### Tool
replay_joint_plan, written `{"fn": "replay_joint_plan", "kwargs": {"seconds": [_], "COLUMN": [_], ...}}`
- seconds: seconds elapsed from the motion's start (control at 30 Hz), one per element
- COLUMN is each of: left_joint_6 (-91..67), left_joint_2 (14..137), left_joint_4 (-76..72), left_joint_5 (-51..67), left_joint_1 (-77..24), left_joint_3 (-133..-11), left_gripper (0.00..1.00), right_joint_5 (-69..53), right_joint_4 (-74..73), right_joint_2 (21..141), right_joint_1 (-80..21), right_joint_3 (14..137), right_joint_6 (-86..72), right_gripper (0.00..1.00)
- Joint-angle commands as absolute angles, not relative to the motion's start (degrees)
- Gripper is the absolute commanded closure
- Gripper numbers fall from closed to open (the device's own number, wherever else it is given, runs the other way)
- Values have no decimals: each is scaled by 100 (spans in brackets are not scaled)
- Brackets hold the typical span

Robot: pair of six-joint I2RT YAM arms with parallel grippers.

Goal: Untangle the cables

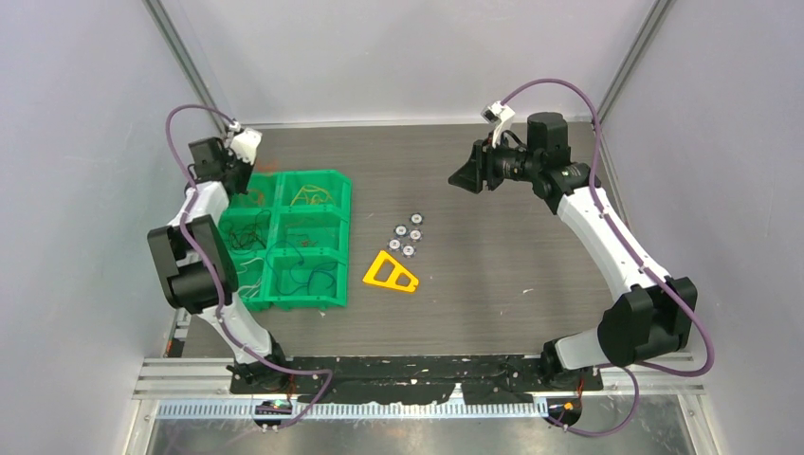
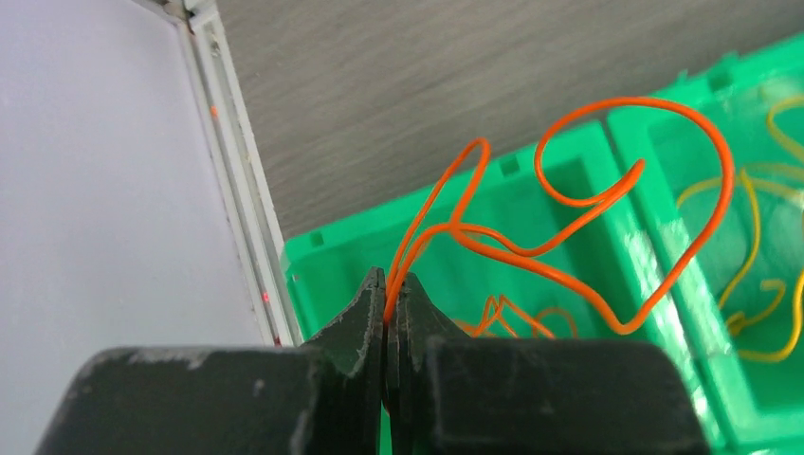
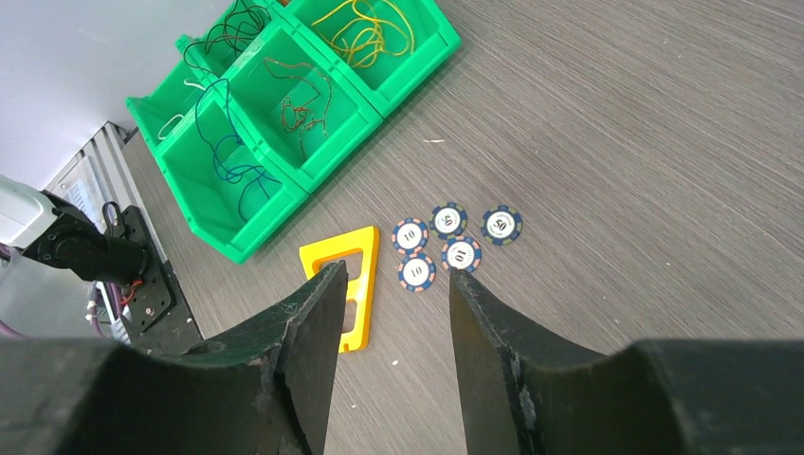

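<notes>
Left gripper clamped on an orange cable at the far-left corner of the green tray; right gripper apart and empty.

The six-compartment tray sits on the left of the table. Its near compartments hold blue strands on the right and whitish ones on the left. Just right of the tray's near end lies a yellow triangle, with a cluster of poker chips a little farther off. The middle right compartment holds reddish strands and the far right one holds yellow strands. Over the far-left compartment, the left fingers are pressed together on the orange cable, which loops out in the air above more orange wire in the bin. At the far right, the right gripper hangs above the table with its jaws spread on nothing.
</notes>
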State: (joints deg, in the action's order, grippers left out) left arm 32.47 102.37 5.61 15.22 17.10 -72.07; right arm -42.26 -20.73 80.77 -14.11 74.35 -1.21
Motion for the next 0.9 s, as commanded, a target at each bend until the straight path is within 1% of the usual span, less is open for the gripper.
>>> {"fn": "replay_joint_plan", "kwargs": {"seconds": [0.0, 0.1, 0.23, 0.33, 0.53, 0.6, 0.7, 0.77, 0.87], "left_joint_6": [4320, 4832, 5550, 5644, 5623, 5644, 5675, 5812, 5960], "left_joint_2": [10075, 10211, 10267, 10452, 10781, 10731, 10426, 10211, 9883], "left_joint_4": [1586, 2037, 2091, 2080, 2455, 2522, 2815, 3150, 3817], "left_joint_5": [2211, 2057, 1855, 1559, 1167, 1061, 1164, 1240, 1424], "left_joint_1": [2053, 2117, 2118, 2096, 1900, 1820, 1802, 1802, 1809], "left_joint_3": [-7379, -7447, -7208, -7289, -7878, -7941, -8004, -8043, -8226], "left_gripper": [100, 100, 100, 100, 74, 62, 41, 31, 21], "right_joint_5": [-4169, -4213, -4224, -4221, -4224, -4222, -4194, -4185, -4200], "right_joint_4": [-2040, -2039, -2043, -2100, -2108, -2110, -2106, -2109, -2097], "right_joint_2": [8061, 8095, 8140, 8149, 8203, 8232, 8243, 8240, 8208], "right_joint_1": [-1428, -1424, -1426, -1428, -1424, -1425, -1427, -1427, -1431], "right_joint_3": [7683, 7700, 7762, 7797, 7818, 7867, 7933, 7927, 7889], "right_joint_6": [-33, -26, -34, -31, -32, -34, -35, -32, 37], "right_gripper": [50, 51, 51, 51, 51, 51, 51, 51, 51]}}
